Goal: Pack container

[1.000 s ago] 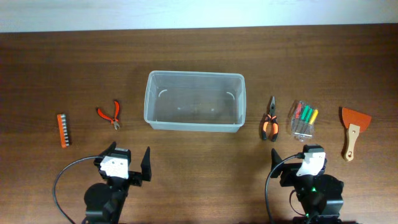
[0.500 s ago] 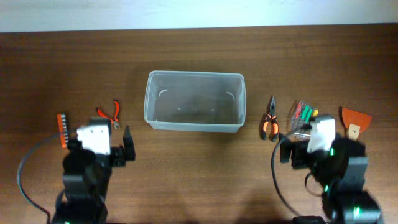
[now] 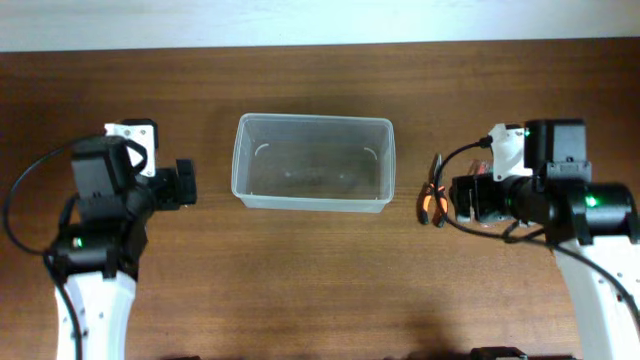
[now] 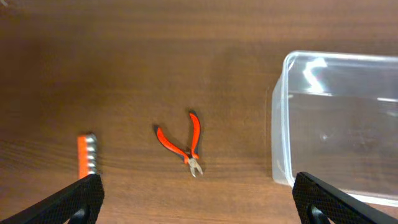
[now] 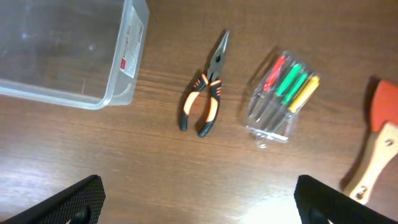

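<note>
- Container (image 3: 312, 205) sits empty; nothing packed yet.
- Left gripper (image 4: 199, 202) hangs wide open, container at its right, red cutters (image 4: 183, 144) just ahead.
- Right gripper (image 5: 199, 202) gapes empty, orange pliers (image 5: 205, 102) and screwdriver packet (image 5: 280, 99) ahead.

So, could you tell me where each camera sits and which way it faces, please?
Overhead: fixed above the brown wooden table, looking down on the large clear plastic tub; both arms show.
Left wrist: on the left arm, looking down at orange-handled cutters and an orange bit strip; the open left claw frames the bottom corners.
Right wrist: on the right arm, looking down at orange-and-black pliers, a clear packet of coloured screwdrivers and an orange wooden-handled scraper; open right claw likewise.
Shared: all three show the tub.
</note>
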You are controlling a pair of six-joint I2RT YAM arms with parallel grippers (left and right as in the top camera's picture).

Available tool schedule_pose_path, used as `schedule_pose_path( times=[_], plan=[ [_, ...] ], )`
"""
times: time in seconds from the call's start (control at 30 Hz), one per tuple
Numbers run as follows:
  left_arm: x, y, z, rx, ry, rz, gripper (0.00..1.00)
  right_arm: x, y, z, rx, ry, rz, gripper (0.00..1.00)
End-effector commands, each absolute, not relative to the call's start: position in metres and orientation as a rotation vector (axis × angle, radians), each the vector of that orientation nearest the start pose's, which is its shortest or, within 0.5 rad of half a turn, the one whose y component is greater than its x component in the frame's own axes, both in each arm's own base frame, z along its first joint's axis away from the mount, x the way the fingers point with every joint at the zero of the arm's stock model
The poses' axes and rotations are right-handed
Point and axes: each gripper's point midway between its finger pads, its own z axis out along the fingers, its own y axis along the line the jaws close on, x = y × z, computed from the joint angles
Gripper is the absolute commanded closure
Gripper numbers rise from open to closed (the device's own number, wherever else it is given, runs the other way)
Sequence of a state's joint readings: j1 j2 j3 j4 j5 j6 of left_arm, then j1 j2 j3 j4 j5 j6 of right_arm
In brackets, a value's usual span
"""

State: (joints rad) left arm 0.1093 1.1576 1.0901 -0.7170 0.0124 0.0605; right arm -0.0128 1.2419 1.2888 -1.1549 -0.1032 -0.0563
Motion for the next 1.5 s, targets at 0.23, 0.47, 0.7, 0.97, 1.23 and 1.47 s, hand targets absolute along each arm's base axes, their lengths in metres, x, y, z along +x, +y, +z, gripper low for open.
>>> schedule_pose_path(
  times=[0.23, 0.47, 0.7, 0.97, 1.23, 1.47],
  plan=[
    [0.345, 0.029, 0.193, -0.026, 2.464, -0.018, 0.01, 0.296, -0.091, 0.178, 0.607, 2.739, -0.04, 0.01],
    [0.347, 0.029, 0.185, -0.028, 2.49, -0.022, 0.01, 0.292, -0.142, 0.145, 0.679, 2.807, -0.078, 0.01],
    [0.347, 0.029, 0.185, -0.028, 2.49, -0.022, 0.01, 0.295, -0.182, 0.12, 0.764, 2.818, -0.191, 0.03],
    [0.347, 0.029, 0.185, -0.028, 2.49, -0.022, 0.01, 0.314, -0.209, 0.096, 0.802, 2.772, -0.237, 0.04],
    [0.347, 0.029, 0.185, -0.028, 2.49, -0.022, 0.01, 0.328, -0.218, 0.052, 0.811, 2.816, -0.223, 0.03],
    [0.347, 0.029, 0.185, -0.028, 2.49, -0.022, 0.01, 0.33, -0.227, 0.02, 0.842, 2.842, -0.213, 0.01]
  ],
)
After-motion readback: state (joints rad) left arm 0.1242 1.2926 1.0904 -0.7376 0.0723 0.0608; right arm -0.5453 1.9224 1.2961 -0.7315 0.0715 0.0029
